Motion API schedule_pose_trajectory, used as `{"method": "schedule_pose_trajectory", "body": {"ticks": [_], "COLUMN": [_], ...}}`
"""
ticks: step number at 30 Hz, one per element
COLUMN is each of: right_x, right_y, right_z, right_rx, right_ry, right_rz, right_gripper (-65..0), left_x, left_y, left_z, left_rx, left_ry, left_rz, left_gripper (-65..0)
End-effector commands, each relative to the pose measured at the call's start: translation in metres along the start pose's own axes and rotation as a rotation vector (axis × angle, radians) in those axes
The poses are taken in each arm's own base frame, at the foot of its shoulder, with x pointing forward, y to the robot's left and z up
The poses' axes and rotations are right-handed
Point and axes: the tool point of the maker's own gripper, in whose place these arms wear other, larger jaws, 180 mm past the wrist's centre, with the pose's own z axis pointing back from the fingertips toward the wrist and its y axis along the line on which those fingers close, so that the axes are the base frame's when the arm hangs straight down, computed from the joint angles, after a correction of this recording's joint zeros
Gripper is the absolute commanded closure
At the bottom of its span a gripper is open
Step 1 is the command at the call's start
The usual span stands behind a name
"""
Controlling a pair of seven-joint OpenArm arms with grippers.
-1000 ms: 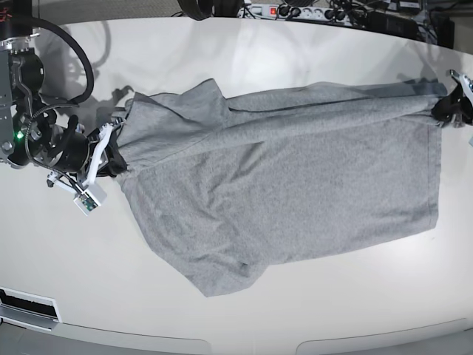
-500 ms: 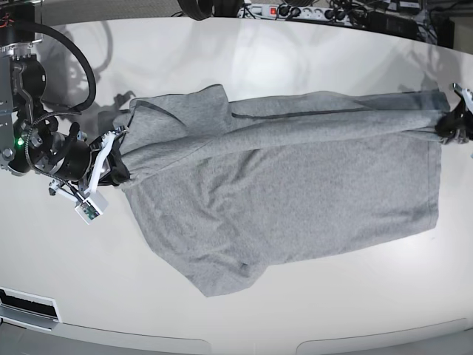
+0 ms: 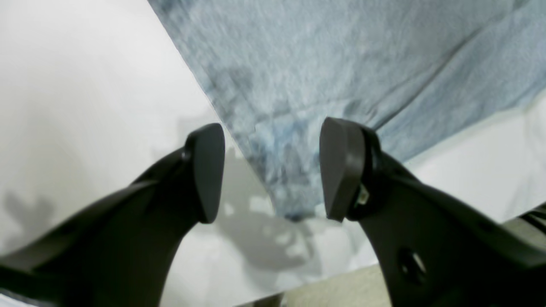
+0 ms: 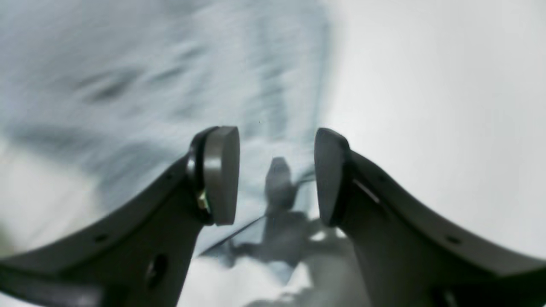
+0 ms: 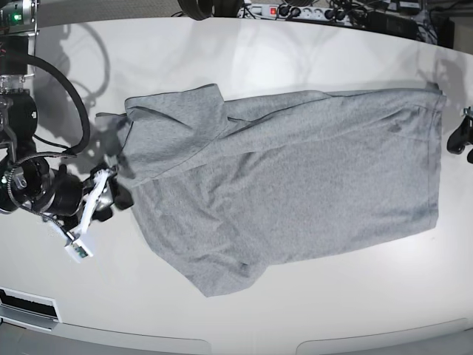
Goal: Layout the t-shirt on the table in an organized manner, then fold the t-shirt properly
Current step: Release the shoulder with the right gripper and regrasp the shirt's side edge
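Shirt [image 5: 295,185] lies flat on the counter [image 5: 244,52], long axis running left-right in my base view. Hem end points to that view's right, shoulder end to its left. One sleeve sticks out at the lower left; the far-left part is folded over on itself with a dark seam line showing. No lettering visible on the side facing up, plain heather grey.

My left gripper [image 5: 460,140] sits at the base view's right edge, just off the shirt's hem corner. In the left wrist view its fingers [image 3: 209,170] stand wide apart, nothing between them, the shirt corner lying on the counter below the gap.

My right gripper [image 5: 118,194] is at the base view's left, arm raised and angled toward the shirt, just beside the shoulder edge. The right wrist view is blurred, but the fingers [image 4: 222,175] are clearly parted and empty, cloth beneath and ahead of them.

No readable writing or brand anywhere.
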Motion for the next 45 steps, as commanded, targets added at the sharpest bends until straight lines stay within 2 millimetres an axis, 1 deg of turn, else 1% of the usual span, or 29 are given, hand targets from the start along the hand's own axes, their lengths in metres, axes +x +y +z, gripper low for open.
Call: {"method": "schedule_pose_trajectory", "body": {"ticks": [1,4,10,11,12,14,17,20,22,28,29,30,31,32,33,34,37,41,45], "right_x": [0.013,-0.003,-0.067,-0.076,-0.084,-0.097,-0.11,-0.117,-0.119,-0.126,-0.125,-0.122,-0.119,-0.114,-0.109,-0.103,-0.071,-0.032,0.003], "right_y": [0.007,0.038,0.076,0.08,0.081,0.076,0.055,0.043,0.041,0.049,0.05,0.051,0.053,0.054,0.055,0.055,0.056,0.066,0.059], "right_z": [0.007,0.004,-0.01,-0.012,-0.015,-0.02,-0.025,-0.026,-0.028,-0.032,-0.032,-0.032,-0.033,-0.034,-0.034,-0.034,-0.035,-0.031,-0.026], "right_rx": [0.046,0.188,0.268,0.265,0.25,0.183,0.034,-0.054,-0.082,-0.076,-0.069,-0.06,-0.049,-0.035,-0.019,-0.008,0.036,0.131,0.134], "right_ry": [-0.051,-0.062,0.041,0.057,0.072,0.098,0.142,0.174,0.177,0.19,0.182,0.165,0.147,0.13,0.118,0.105,0.017,-0.104,-0.183], "right_rz": [0.014,0.005,-0.084,-0.095,-0.097,-0.103,-0.119,-0.13,-0.14,-0.149,-0.14,-0.126,-0.109,-0.086,-0.057,-0.033,-0.007,0.033,0.057], "right_gripper": [-31.1,-31.1,-31.1,-31.1,-31.1,-31.1,-31.1,-31.1,-31.1,-31.3,-31.2,-29.8,-24.7,-16.9,-7.4,0.0,0.0,0.0,0.0], "left_x": [0.015,0.014,0.013,0.013,0.013,0.014,0.014,0.012,0.01,0.009,0.009,0.009,0.009,0.009,0.009,0.009,0.009,0.009,0.009], "left_y": [0.01,0.01,0.009,0.008,0.008,0.007,0.007,0.004,0.001,0.0,0.0,0.0,0.0,0.0,0.0,0.0,0.0,0.0,-0.001], "left_z": [0.008,0.007,0.006,0.006,0.006,0.006,0.006,0.004,0.002,0.002,0.002,0.002,0.002,0.002,0.002,0.002,0.002,0.002,0.002], "left_rx": [0.028,0.029,0.026,0.025,0.024,0.019,0.018,0.012,0.007,0.005,0.005,0.005,0.005,0.005,0.005,0.004,0.004,0.0,0.0], "left_ry": [-0.026,-0.023,-0.025,-0.027,-0.028,-0.032,-0.033,-0.036,-0.039,-0.037,-0.037,-0.037,-0.037,-0.037,-0.037,-0.037,-0.037,-0.034,-0.034], "left_rz": [-0.031,-0.032,-0.026,-0.024,-0.023,-0.018,-0.015,-0.005,0.004,0.008,0.008,0.008,0.008,0.008,0.008,0.009,0.008,0.013,0.011], "left_gripper": [-36.4,-36.4,-36.4,-36.4,-36.4,-36.4,-36.4,-36.4,-36.4,-36.4,-36.4,-36.4,-36.4,-36.4,-36.4,-36.4,-36.4,-36.4,-36.4]}}
